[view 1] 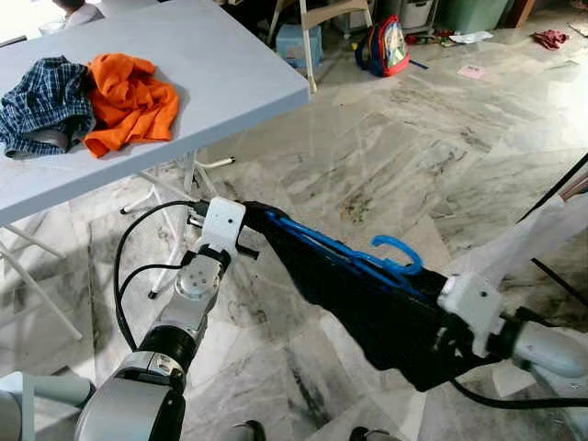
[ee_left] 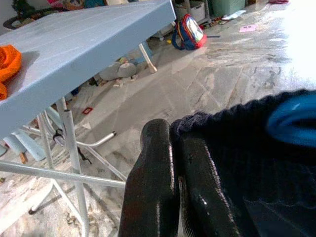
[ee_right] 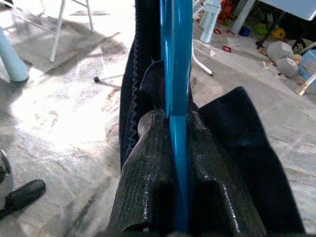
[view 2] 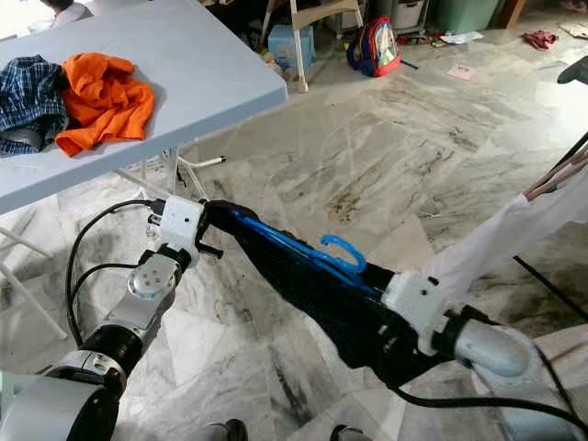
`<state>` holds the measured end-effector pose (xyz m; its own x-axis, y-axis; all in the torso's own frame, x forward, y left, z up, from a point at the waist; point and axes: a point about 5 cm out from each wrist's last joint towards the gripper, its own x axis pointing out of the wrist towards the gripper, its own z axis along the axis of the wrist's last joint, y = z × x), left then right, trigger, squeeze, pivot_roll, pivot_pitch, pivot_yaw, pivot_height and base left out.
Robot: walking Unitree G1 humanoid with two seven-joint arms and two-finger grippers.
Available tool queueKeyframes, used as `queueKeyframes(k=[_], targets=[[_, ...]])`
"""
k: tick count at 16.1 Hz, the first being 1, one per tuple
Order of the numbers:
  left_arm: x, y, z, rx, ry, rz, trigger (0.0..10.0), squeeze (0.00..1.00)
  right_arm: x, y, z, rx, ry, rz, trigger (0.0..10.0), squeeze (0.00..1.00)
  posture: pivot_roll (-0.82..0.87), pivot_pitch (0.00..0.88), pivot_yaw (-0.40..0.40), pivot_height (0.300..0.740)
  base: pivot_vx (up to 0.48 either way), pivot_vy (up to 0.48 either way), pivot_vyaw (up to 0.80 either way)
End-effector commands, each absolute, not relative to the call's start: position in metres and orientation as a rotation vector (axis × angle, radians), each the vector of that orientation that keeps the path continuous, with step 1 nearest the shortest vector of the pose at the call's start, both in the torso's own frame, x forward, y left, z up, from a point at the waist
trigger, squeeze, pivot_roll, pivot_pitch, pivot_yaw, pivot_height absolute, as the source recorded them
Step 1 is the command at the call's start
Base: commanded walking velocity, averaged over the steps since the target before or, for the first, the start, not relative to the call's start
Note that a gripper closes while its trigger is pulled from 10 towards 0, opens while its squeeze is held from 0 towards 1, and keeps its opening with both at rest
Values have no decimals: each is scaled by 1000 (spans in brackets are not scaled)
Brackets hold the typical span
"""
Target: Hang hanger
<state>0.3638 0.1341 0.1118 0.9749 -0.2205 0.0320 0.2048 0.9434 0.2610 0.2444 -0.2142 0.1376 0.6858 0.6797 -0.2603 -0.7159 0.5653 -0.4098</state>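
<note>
The blue hanger [view 1: 354, 253] is only partly threaded into a dark knitted garment [view 1: 367, 303] and both are carried clear of the marble floor [view 1: 413, 138], stretched between the two arms, so the dressing part is still under way and the hanging itself is not yet begun. The right gripper [ee_right: 177, 148] has its fingers clenched on the hanger's blue bar with the cloth bunched around them; the left gripper [ee_left: 175, 163] has its fingers pressed together on the garment's far edge, with the hook [view 2: 342, 248] curling up between the two grips. No rail can be made out; a pale garment [view 2: 514, 230] hangs just beyond the right fingers, perhaps marking one. Beyond the left fingers stands the tabletop [view 1: 220, 64] with an orange shirt [view 1: 129, 96] and plaid shirt [view 1: 41, 101]; its legs [ee_left: 69, 143] are close by.
</note>
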Motion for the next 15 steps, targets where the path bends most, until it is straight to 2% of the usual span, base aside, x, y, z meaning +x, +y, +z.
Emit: queueKeyframes(k=[1,5,7,10,13,14,15], targets=[[367,170,118,231,-54,-64,0,0,238,-234,144,-504,115,788,10000,0,-27,165,78,740,0,0,0],[368,169,119,228,-56,-66,0,0,229,-244,140,-565,177,828,10000,0,-29,164,83,740,0,0,0],[367,165,116,224,-54,-78,0,0,243,-245,153,-476,69,697,10000,0,-30,164,88,740,0,0,0],[363,160,110,224,-54,-87,0,0,254,-242,155,-494,-2,567,10000,0,-29,170,88,740,0,0,0],[356,149,96,190,-10,-125,0,0,257,-235,155,-487,-29,550,10000,0,-36,179,84,740,0,0,0],[352,143,90,179,1,-156,8667,1000,258,-234,155,-499,-31,550,10000,0,-40,181,81,740,0,0,0],[348,137,86,161,6,-185,10000,1000,258,-233,155,-508,-31,553,10000,0,-42,184,78,740,0,0,0]])
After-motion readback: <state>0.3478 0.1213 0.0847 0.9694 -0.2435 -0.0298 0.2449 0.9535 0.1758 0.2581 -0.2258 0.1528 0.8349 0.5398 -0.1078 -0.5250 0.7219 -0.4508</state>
